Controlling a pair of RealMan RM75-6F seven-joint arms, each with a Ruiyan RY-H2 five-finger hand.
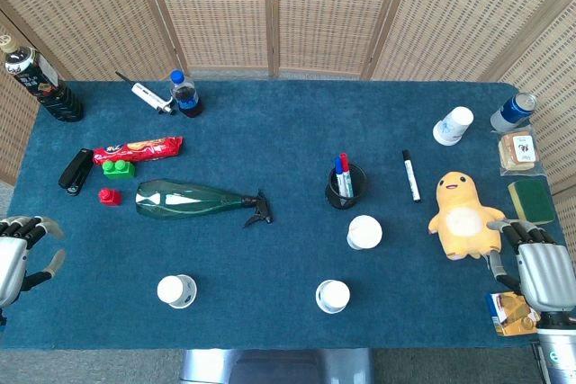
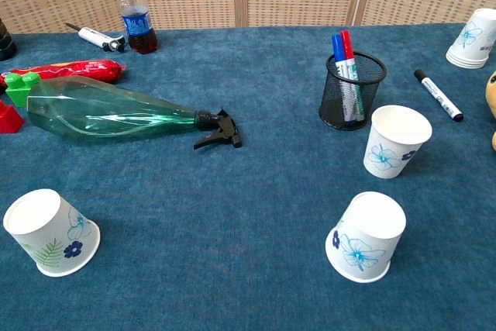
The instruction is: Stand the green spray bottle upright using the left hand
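Note:
The green spray bottle [image 1: 193,199] lies on its side on the blue table, its black trigger nozzle [image 1: 257,209] pointing right. In the chest view the same bottle [image 2: 108,111] stretches across the upper left with its nozzle [image 2: 219,131] toward the middle. My left hand [image 1: 18,254] hovers at the table's left edge, well left of and below the bottle, fingers apart and holding nothing. My right hand [image 1: 540,267] hovers at the far right edge beside a yellow plush toy [image 1: 463,216], also holding nothing. Neither hand shows in the chest view.
Red and green blocks [image 1: 114,179], a red snack pack [image 1: 138,147] and a black stapler [image 1: 76,171] lie just left of the bottle's base. Paper cups [image 1: 176,290] [image 1: 332,296] [image 1: 364,232] stand in front. A mesh pen holder [image 1: 345,185], marker [image 1: 410,175] and small cola bottle [image 1: 185,94] lie farther off.

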